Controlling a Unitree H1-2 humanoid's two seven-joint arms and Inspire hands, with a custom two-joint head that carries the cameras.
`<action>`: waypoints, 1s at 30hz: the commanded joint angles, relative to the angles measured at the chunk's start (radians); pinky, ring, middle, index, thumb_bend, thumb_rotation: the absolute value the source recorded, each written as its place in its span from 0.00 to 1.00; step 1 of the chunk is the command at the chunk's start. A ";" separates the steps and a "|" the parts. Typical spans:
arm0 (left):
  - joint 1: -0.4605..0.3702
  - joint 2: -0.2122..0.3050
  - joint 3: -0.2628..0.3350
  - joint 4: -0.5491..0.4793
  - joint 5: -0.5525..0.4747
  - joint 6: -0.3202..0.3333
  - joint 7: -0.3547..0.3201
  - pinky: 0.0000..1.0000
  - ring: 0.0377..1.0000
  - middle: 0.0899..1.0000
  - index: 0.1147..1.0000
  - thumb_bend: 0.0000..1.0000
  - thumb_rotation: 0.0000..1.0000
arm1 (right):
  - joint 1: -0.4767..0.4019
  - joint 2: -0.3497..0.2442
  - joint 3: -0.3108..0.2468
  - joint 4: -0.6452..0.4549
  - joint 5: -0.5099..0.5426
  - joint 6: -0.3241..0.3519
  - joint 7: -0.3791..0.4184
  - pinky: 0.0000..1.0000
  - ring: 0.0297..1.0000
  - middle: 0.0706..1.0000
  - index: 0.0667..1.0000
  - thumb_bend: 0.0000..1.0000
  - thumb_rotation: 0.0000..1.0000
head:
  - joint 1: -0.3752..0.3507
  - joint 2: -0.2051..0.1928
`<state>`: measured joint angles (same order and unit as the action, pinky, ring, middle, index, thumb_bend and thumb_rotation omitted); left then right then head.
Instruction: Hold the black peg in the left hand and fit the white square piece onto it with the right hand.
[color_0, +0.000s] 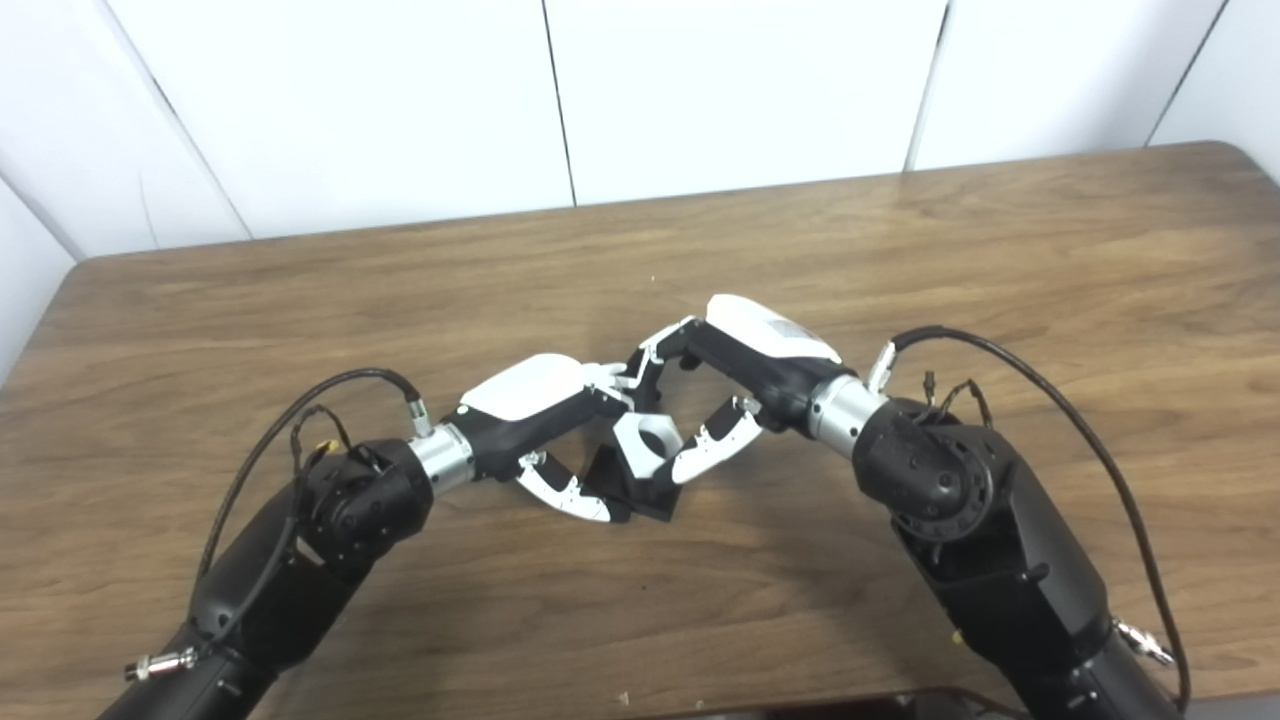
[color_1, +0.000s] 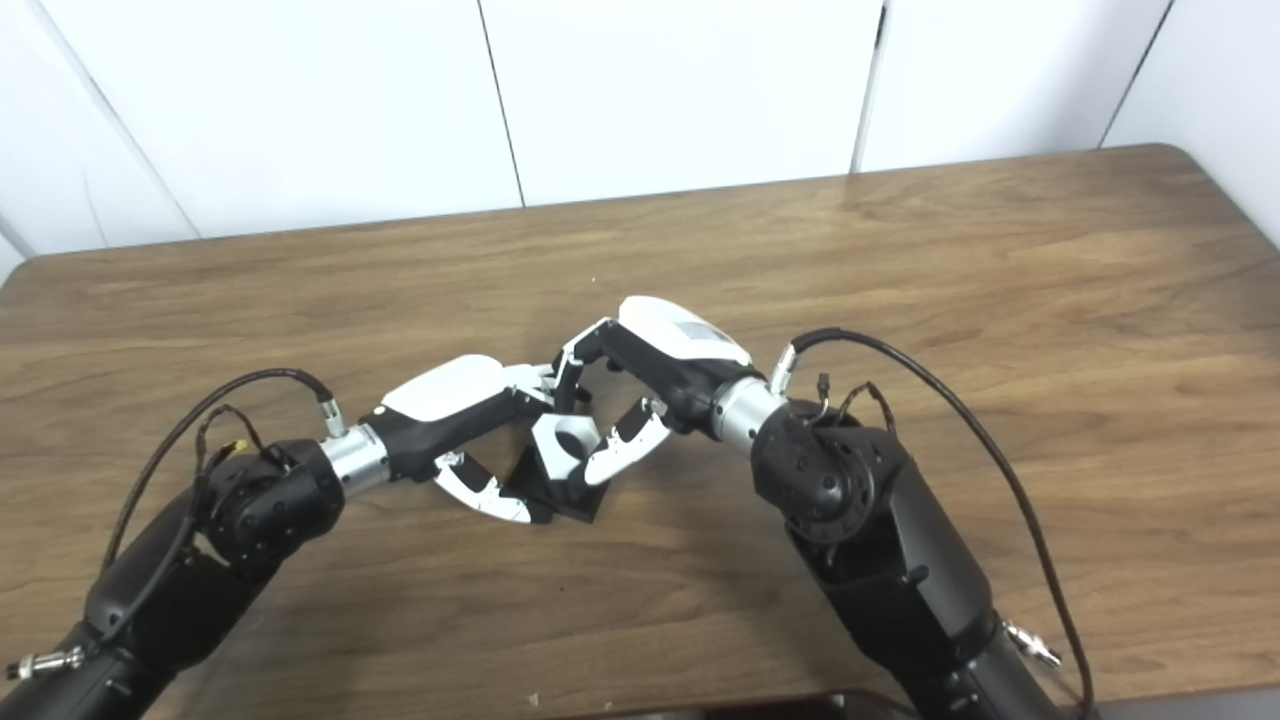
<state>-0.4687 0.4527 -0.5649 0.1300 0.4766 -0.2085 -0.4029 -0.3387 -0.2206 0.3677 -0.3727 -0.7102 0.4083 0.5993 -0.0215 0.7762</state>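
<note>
Right now you have a brown wooden worktop (color_0: 900, 250) filling most of both views, with white wall panels (color_0: 350, 100) behind it. Your two black arms come up from the bottom corners and bend inward, so both wrists point toward the middle of the worktop. Your left robot hand (color_0: 530, 400) lies low with its white back upward, its fingers curled around the black peg (color_0: 625, 485); the peg's dark, blocky base sits at the worktop between the two hands. Your right robot hand (color_0: 745, 355) angles down from the other side, fingers and thumb closed on the white square piece (color_0: 645, 440). That piece is a pale block with a round hole through its face, tilted toward the camera, right against the top of the peg. You cannot tell whether it is seated on the peg.
</note>
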 joint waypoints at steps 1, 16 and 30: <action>0.038 0.018 -0.056 0.030 0.098 0.057 -0.094 0.95 0.98 0.90 0.53 0.88 0.25 | -0.028 -0.001 0.004 -0.006 0.007 -0.034 -0.023 0.76 0.83 0.76 0.44 0.52 0.13 | 0.000 0.001; 0.036 0.012 -0.062 0.029 0.100 0.068 -0.095 0.95 0.97 0.90 0.54 0.87 0.27 | -0.034 0.010 0.019 0.006 0.009 -0.010 -0.037 0.79 0.83 0.76 0.44 0.52 0.13 | 0.008 0.005; 0.028 0.006 -0.071 0.046 0.108 0.048 -0.079 0.94 0.96 0.90 0.54 0.87 0.28 | -0.173 -0.029 0.105 -0.076 -0.073 -0.056 0.042 0.92 0.85 0.77 0.44 0.52 0.14 | 0.015 0.002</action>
<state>-0.4802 0.4454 -0.5785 0.1201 0.4990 -0.1819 -0.4027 -0.4634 -0.2499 0.4703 -0.4055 -0.7639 0.3808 0.6340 -0.0061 0.7777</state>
